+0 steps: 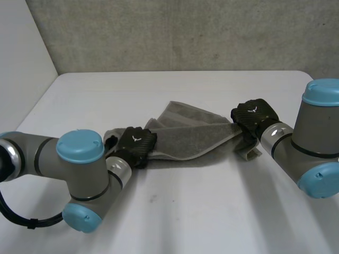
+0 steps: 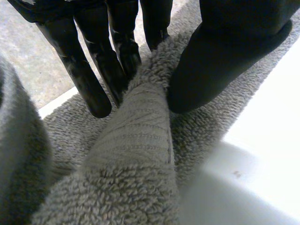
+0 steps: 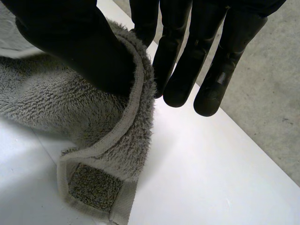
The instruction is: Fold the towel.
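Hands (image 1: 136, 144) (image 1: 254, 116) at towel's (image 1: 190, 138) ends, perhaps corners

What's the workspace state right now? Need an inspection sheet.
Surface: white table, one small dark speck.
Job's things: grey terry towel, rumpled, one layer lapped over another, spanning between the two hands.
Clutter: nothing seen.
Hands: left hand at the towel's left end, fingers and thumb pinching a raised ridge of cloth; right hand at the right end, thumb and fingers pinching the hemmed edge, a corner hanging below.
Cables: a black one looping by the left arm.
Surroundings: rough grey wall behind the table, plain white panel on the left.
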Controlling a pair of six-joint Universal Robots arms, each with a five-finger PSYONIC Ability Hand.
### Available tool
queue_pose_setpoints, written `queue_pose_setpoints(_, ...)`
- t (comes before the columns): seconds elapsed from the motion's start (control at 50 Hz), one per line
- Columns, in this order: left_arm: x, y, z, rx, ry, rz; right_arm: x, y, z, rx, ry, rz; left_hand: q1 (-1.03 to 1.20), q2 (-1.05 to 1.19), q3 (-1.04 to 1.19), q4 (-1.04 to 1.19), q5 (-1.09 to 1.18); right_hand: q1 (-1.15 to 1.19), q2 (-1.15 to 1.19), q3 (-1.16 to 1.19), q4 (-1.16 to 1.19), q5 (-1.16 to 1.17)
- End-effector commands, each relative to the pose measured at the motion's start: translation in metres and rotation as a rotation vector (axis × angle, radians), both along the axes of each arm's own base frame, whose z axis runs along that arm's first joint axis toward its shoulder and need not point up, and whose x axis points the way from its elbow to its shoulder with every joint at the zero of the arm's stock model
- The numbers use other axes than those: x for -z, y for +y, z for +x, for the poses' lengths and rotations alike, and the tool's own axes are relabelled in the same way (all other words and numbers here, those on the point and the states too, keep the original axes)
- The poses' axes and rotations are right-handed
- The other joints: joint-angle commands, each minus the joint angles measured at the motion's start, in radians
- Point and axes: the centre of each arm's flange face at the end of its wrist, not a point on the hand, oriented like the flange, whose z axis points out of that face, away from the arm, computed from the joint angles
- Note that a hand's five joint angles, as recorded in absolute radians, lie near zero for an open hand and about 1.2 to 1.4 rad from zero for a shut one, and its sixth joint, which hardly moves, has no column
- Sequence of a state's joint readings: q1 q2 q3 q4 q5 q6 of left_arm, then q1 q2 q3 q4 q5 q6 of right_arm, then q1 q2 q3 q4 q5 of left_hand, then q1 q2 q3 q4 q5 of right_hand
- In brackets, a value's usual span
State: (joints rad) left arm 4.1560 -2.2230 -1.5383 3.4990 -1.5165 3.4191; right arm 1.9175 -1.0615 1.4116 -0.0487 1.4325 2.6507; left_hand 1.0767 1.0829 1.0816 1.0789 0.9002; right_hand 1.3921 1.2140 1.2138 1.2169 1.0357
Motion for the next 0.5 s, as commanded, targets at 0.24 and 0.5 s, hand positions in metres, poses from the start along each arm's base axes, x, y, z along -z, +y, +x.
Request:
queue_pose_setpoints(0.24,-0.149,0.017,0.033,-0.068,0.110,-0.233,-0.119,0.026,-0.012,-0.024,0.037,-0.170,0.320,0.313,0.315,0.317,0.322,0.004,0.182,0.182,0.179,0.186)
queue_pose_setpoints(0.5,-0.248,0.050,0.055,0.029,0.125,-0.221,-0.213,0.068,-0.025,-0.060,0.044,-0.277,0.320,0.313,0.315,0.317,0.322,0.004,0.182,0.182,0.179,0.186)
